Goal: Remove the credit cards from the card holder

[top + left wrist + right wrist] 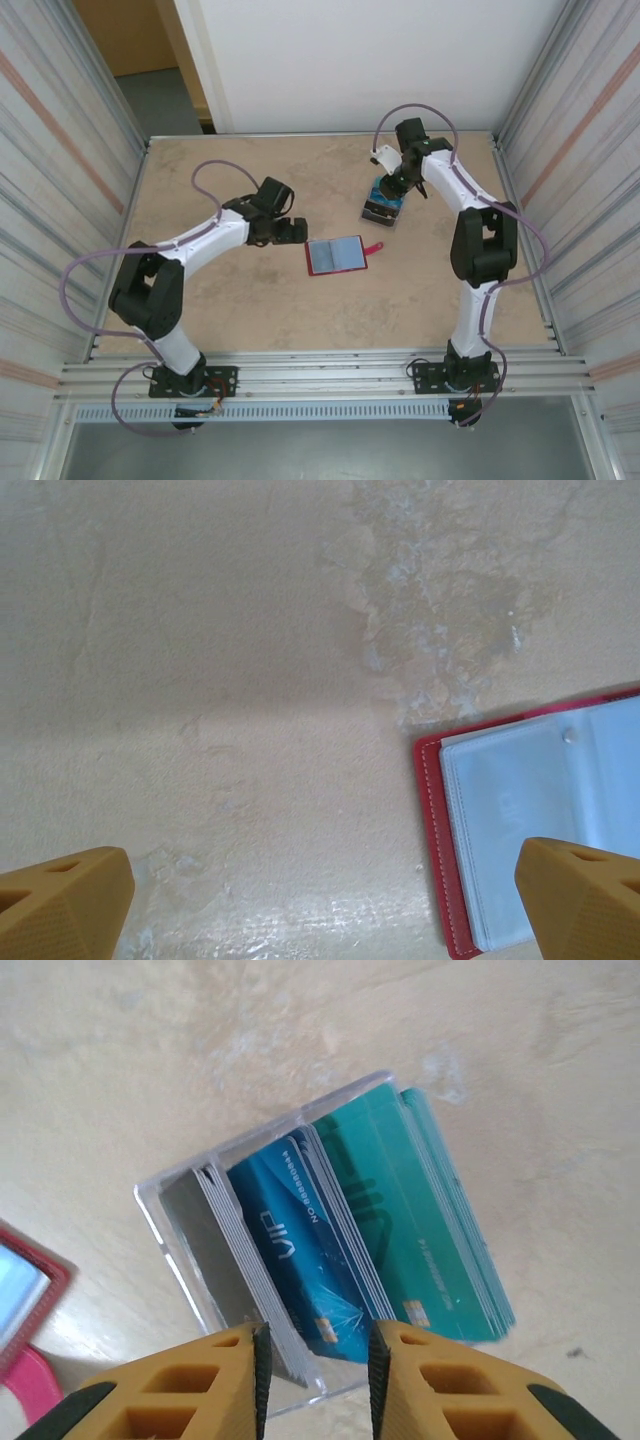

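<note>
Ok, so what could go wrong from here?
The right gripper, jaws slightly apart, sits right above the blue card in the clear tray; pulling away could drag it or topple the leaning teal cards. The open left gripper has a finger over the card holder and could shove it.

My right claw is orange-yellow, credit cards teal and blue, card holder red with pale blue-grey pockets, counter mottled beige.
</note>
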You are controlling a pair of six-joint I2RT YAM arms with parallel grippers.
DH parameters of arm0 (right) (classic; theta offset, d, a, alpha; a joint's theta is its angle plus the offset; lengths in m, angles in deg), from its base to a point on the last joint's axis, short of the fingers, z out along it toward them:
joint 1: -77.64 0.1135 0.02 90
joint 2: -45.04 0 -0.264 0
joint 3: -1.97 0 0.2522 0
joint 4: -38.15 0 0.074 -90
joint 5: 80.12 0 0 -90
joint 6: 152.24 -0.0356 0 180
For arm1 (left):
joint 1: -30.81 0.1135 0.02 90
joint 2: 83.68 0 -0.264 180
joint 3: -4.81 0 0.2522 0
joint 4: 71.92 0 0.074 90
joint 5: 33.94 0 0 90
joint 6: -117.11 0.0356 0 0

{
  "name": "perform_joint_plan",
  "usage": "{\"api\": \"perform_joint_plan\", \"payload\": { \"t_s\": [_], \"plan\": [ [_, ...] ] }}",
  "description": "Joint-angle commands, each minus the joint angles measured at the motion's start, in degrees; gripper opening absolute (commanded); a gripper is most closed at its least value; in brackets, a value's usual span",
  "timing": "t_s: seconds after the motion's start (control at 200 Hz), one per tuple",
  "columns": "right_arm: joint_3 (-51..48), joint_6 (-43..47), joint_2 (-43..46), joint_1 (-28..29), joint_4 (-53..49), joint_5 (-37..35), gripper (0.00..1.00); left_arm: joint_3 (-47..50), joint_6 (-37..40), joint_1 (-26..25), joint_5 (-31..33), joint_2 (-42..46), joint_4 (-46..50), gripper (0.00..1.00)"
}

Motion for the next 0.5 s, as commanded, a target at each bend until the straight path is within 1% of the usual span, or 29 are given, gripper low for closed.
{"api": "perform_joint_plan", "payload": {
  "t_s": [0.0,0.08,0.14,0.195,0.256,0.321,0.371,0.491],
  "plan": [
    [-2.77,-10.22,6.64,3.66,2.06,-6.92,0.34,2.63,-3.49,1.13,2.45,4.42,-0.23,0.99],
    [-6.69,-15.68,9.60,6.79,3.22,-10.62,0.35,4.91,-5.00,2.31,2.91,6.47,-1.07,0.99],
    [-9.90,-20.47,11.49,9.27,3.54,-10.70,0.38,6.42,-5.70,3.21,3.40,7.95,-1.23,0.99],
    [-12.66,-24.81,12.86,12.03,3.87,-10.56,0.38,7.88,-6.44,4.38,3.54,9.43,-1.35,0.99],
    [-15.76,-28.95,14.00,15.65,4.89,-11.36,0.40,9.96,-6.86,6.08,2.56,11.11,-2.16,0.99],
    [-17.85,-31.94,14.05,19.45,5.21,-13.18,0.43,12.17,-7.76,8.05,2.15,12.97,-2.70,0.98],
    [-18.66,-34.38,13.32,22.82,5.08,-14.84,0.44,13.77,-8.05,9.47,2.06,14.54,-3.09,0.99],
    [-18.60,-40.14,10.13,28.21,5.22,-14.28,0.48,17.26,-8.42,12.23,2.24,18.24,-3.90,0.99]
  ]
}}
